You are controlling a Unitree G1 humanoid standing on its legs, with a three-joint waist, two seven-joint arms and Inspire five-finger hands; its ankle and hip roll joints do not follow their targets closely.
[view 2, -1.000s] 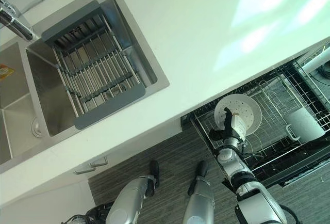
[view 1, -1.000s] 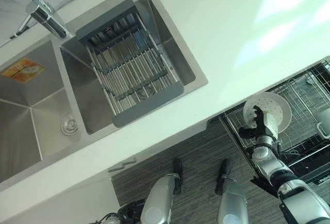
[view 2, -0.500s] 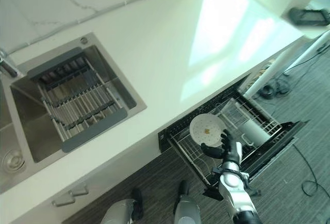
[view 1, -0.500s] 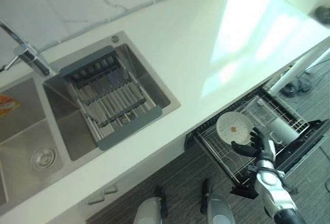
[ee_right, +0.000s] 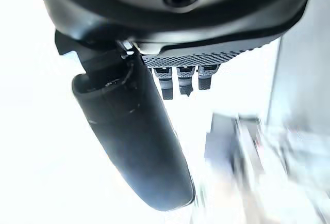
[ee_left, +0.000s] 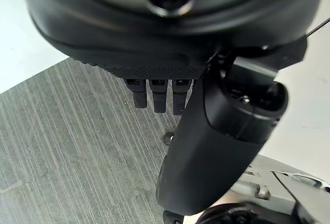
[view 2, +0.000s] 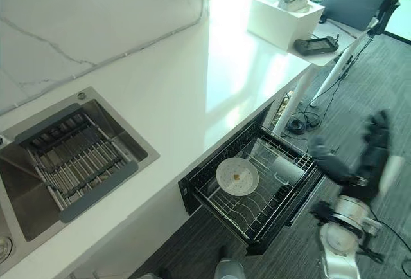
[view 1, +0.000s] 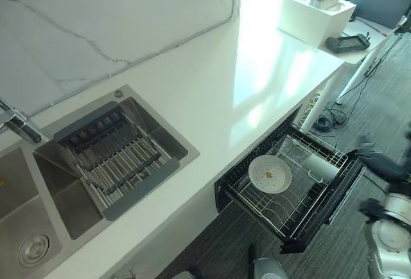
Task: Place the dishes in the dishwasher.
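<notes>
white plate (view 2: 237, 176) lies flat in the wire rack (view 2: 257, 213) of the pulled-out dishwasher drawer (view 1: 324, 211), well apart from the right hand (view 2: 371, 157), which hangs over the floor (view 2: 282, 253) past the drawer's outer end. that hand is blurred in the eye views; its fingers look spread and straight and it holds nothing. its wrist view shows the thumb (ee_right: 135, 136) thrust forward and the fingers (ee_right: 183, 82) relaxed, empty. a white cup (view 2: 287, 169) lies in the rack between the plate and the right hand, just beside the plate. the left hand (ee_left: 206, 146) shows in its own wrist view, thumb out and fingers (ee_left: 157, 94) hanging straight over the grey floor, gripping nothing. far from the right hand, beyond the plate, the white counter (view 1: 257, 80) runs on to a steel sink (view 1: 160, 134) with a grey drying rack (view 1: 115, 160) laid across it and a faucet (view 1: 16, 125) beside that.
</notes>
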